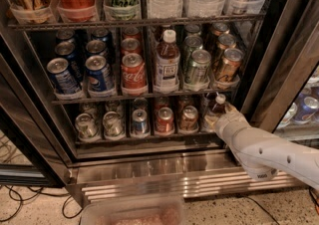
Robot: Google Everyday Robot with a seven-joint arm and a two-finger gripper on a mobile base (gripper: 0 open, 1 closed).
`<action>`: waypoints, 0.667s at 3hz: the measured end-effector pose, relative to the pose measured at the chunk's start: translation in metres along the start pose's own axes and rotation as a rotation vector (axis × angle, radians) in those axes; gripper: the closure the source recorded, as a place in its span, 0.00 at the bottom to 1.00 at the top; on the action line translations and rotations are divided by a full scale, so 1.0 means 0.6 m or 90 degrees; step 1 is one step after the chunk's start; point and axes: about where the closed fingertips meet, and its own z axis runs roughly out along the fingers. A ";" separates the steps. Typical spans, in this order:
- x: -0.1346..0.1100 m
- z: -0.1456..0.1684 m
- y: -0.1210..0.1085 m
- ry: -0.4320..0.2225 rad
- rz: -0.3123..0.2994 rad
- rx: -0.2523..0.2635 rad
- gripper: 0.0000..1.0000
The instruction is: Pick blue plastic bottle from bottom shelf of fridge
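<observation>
The blue plastic bottle (216, 108), small with a white cap and dark drink, stands at the right end of the bottom shelf (149, 140) of the fridge (271, 64), beside a row of short mini cans (164, 118). My gripper (223, 118), on a white arm reaching in from the lower right, is at the bottle's right side and touches or nearly touches it. The bottle's lower part is hidden behind the gripper.
A bigger white-capped brown bottle (167, 62) stands among full-size cans on the middle shelf. The stainless slatted base (164, 181) lies below. A clear plastic bin (132, 212) sits on the floor in front. The open door (299, 74) stands at the right. Cables (20, 201) lie at the lower left.
</observation>
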 end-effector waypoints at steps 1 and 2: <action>-0.005 0.007 0.002 -0.003 0.003 -0.002 0.35; -0.007 0.011 0.005 -0.003 0.008 -0.004 0.26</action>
